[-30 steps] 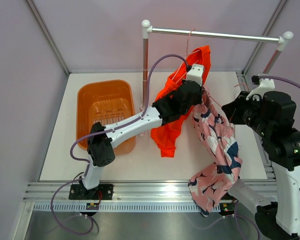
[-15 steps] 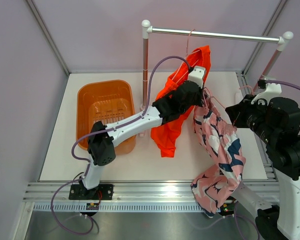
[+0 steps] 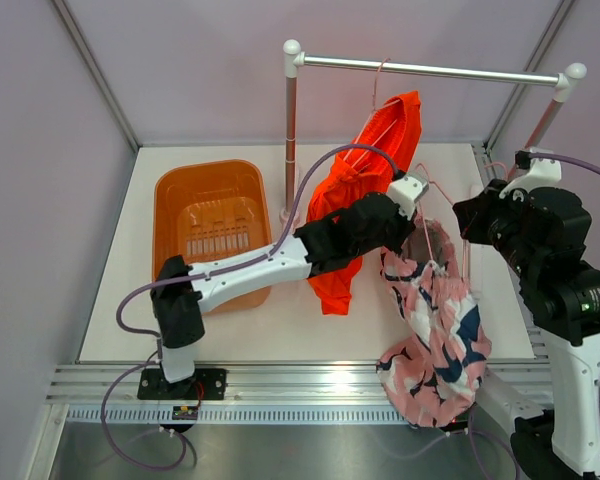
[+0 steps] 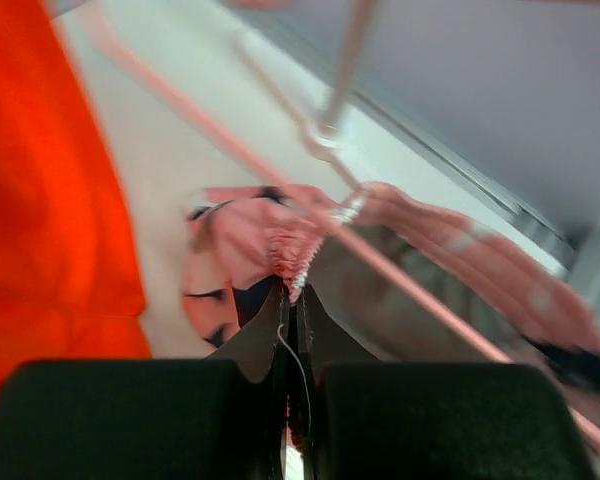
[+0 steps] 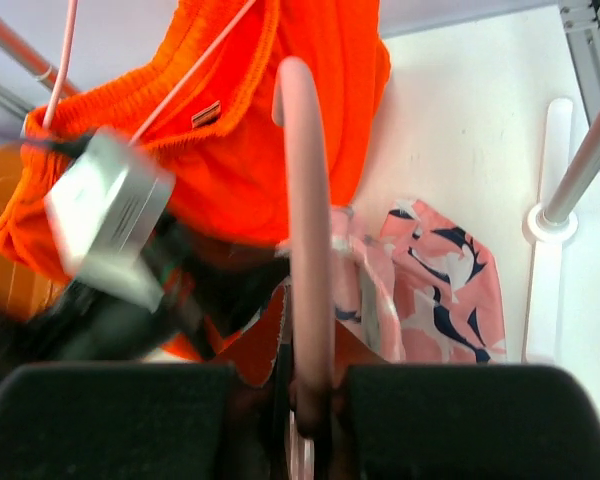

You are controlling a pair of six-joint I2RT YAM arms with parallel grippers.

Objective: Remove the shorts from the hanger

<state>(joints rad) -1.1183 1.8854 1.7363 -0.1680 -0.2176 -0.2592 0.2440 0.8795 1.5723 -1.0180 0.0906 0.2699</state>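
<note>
Pinching pink navy-patterned fabric shorts (image 3: 435,320) with left hand (image 4: 292,305), clamping pink tubular hanger (image 5: 305,200) with right hand (image 5: 305,400); brace hanger, tug shorts nearward.

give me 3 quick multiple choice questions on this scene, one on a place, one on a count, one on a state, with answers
1. Where does the basket stand?
A) left of the rack post
B) right of the rack post
C) hanging from the rack post

2. How many pairs of shorts show?
A) one
B) two
C) three

3. How is the left pincer?
A) wide open
B) shut on the pink shorts
C) shut on the basket

Answers:
1 A, the top view shows it left of the post.
2 B, orange shorts and pink shorts.
3 B, the left wrist view shows it closed on their waistband.
</note>
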